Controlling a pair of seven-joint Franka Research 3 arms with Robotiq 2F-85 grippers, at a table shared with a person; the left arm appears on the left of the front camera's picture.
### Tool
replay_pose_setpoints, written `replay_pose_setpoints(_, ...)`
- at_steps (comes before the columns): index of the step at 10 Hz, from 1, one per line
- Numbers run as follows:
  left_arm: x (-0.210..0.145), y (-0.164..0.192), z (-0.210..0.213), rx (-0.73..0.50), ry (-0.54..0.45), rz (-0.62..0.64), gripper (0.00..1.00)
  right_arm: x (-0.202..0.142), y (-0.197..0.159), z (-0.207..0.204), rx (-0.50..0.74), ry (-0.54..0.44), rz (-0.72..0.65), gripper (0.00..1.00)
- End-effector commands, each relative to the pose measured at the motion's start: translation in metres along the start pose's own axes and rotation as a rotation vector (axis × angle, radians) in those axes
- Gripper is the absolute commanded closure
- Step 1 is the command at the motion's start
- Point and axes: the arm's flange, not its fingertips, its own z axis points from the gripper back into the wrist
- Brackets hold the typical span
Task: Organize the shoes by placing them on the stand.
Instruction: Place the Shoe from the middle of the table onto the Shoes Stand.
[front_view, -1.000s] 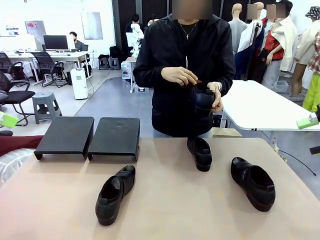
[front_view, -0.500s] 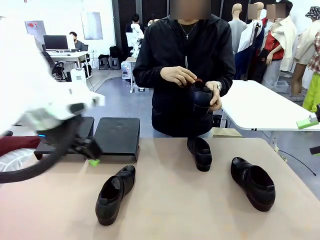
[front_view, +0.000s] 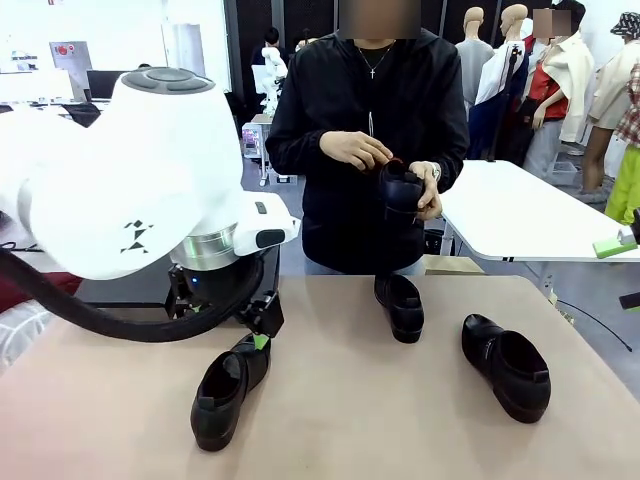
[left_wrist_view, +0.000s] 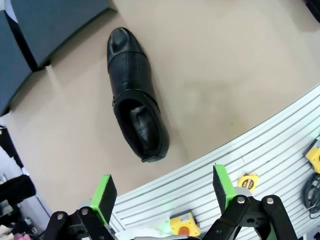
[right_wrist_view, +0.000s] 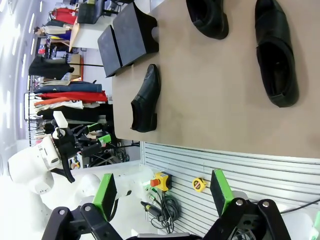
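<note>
Three glossy black shoes lie on the tan table: one near left (front_view: 228, 385), one in the middle (front_view: 400, 305), one at the right (front_view: 507, 365). Across the table a person holds another shoe (front_view: 402, 195) in both hands. My left gripper (front_view: 262, 330) hangs open well above the near-left shoe (left_wrist_view: 135, 115), and in the left wrist view nothing lies between its green pads (left_wrist_view: 104, 197). The stand (left_wrist_view: 55, 25), two matte-black platforms, lies beyond that shoe's toe. My right gripper (right_wrist_view: 162, 192) is open, held off the table's right side, with its pad (front_view: 612, 245) at the picture edge.
My left arm's big white body (front_view: 140, 190) hides most of the stand in the front view. The right wrist view takes in the stand (right_wrist_view: 127, 37) and three shoes. A white table (front_view: 520, 215) stands behind the person. Bare tabletop lies between the shoes.
My left arm has swung in from the left, across the stand, down towards the near-left shoe. The person keeps holding a shoe. The shoes on the table have not moved.
</note>
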Motion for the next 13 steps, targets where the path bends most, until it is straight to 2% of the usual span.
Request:
replay_pose_setpoints(1, -0.013, 0.010, 0.006, 0.039, -0.021, 0.032, 0.00, 0.002, 0.004, 0.001, 0.032, -0.005, 0.008, 0.00)
replay_pose_setpoints(2, 0.000, 0.000, 0.000, 0.000, 0.000, 0.000, 0.00, 0.002, 0.004, 0.001, 0.032, -0.005, 0.008, 0.00)
replay_pose_setpoints(3, 0.009, 0.005, -0.029, -0.038, 0.057, 0.045, 0.00, 0.002, 0.004, 0.001, 0.032, -0.005, 0.008, 0.00)
replay_pose_setpoints(5, 0.019, 0.011, -0.072, -0.141, 0.056, 0.046, 0.00, 0.002, 0.004, 0.001, 0.032, -0.005, 0.008, 0.00)
replay_pose_setpoints(10, 0.036, 0.006, -0.156, -0.063, 0.189, 0.115, 0.00, 0.002, 0.004, 0.001, 0.032, -0.005, 0.008, 0.00)
replay_pose_setpoints(13, 0.033, 0.007, -0.192, -0.082, 0.264, 0.161, 0.03, 0.002, 0.004, 0.001, 0.032, -0.005, 0.008, 0.00)
